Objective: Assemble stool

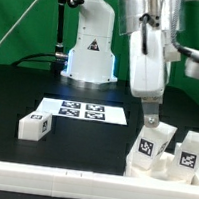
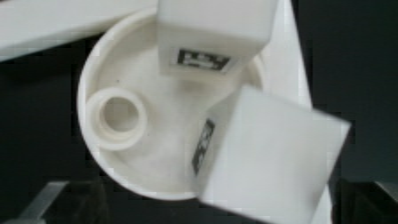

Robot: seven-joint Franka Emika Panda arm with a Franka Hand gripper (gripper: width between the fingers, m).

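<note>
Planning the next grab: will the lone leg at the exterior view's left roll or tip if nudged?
Probably slides, not rolls: the leg looks blocky and lies on a flat side. Likely stiff and light: looks like hard white plastic.

A round white seat (image 2: 151, 160) is filling most of the view, and a raised ring socket (image 2: 119, 113) is showing on its inner face. A white leg (image 2: 217, 30) bearing a black-and-white tag (image 2: 205, 60) is overlapping its rim. A second, blurred white block (image 2: 276, 145) is covering part of the seat close by.
</note>
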